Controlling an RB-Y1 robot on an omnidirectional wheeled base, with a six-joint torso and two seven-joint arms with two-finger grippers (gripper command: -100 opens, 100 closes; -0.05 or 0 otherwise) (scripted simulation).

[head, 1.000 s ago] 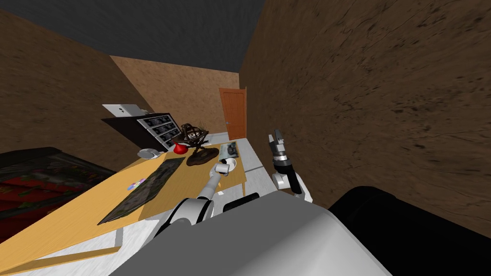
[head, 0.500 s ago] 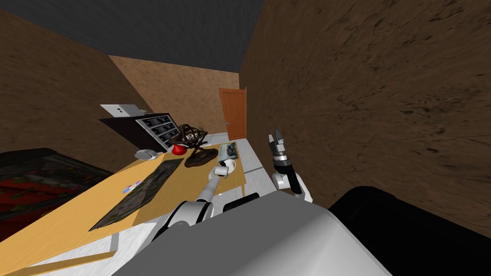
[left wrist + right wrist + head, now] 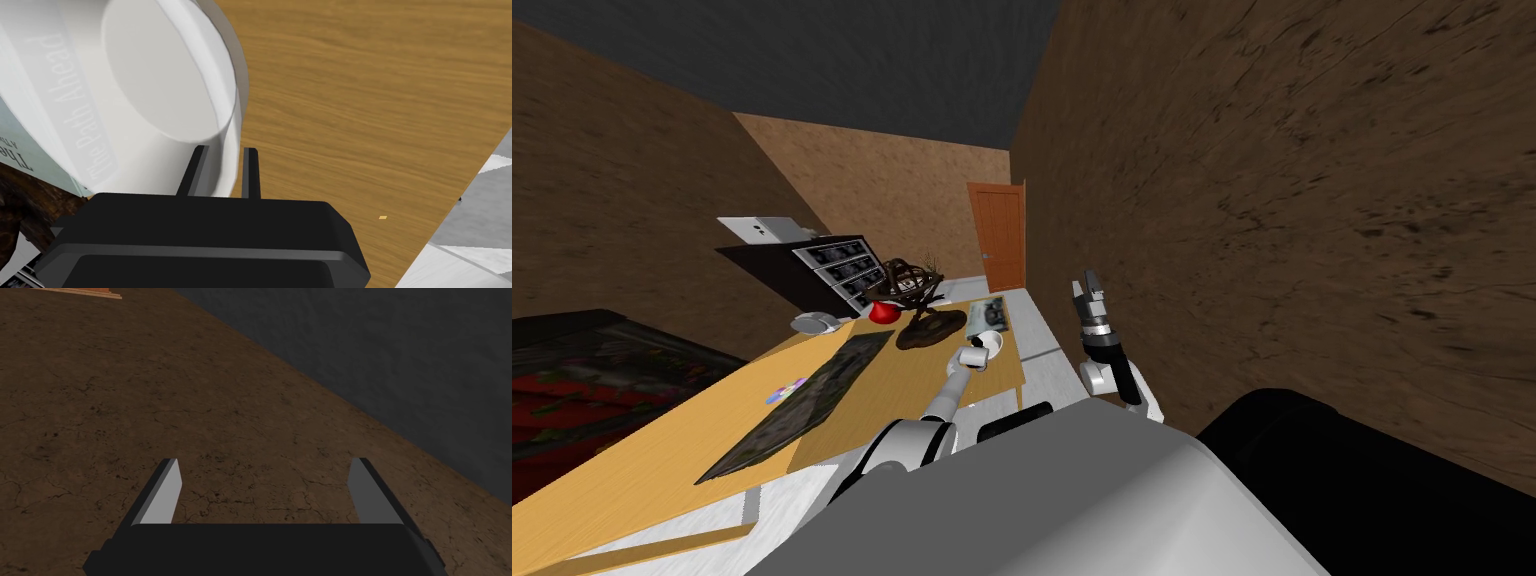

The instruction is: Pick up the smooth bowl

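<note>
Fingers (image 3: pixel 250 167) of the left gripper (image 3: pixel 223 172) pinch the wall of the white bowl (image 3: pixel 165 80), one blade inside the rim and one outside. The bowl is smooth and plain, with a flat round bottom, and it is over the wooden table (image 3: pixel 375 100), close to the table's right edge. I cannot tell whether its base touches the table.

In the head view the left gripper (image 3: pixel 974 355) reaches out over the table to the bowl (image 3: pixel 990 343), towards the table's far end. A book (image 3: pixel 25 160) with "The Path Ahead" on its spine lies on the table just beside the bowl. A dark brown sculpture (image 3: pixel 930 328) and a red object (image 3: pixel 885 312) also stand at the table's far end. A long dark mat (image 3: pixel 802 400) lies along the middle of the table.

The right gripper (image 3: pixel 1087 290) is raised off the table's right side, and its fingers (image 3: pixel 162 495) are spread wide with nothing between them.
</note>
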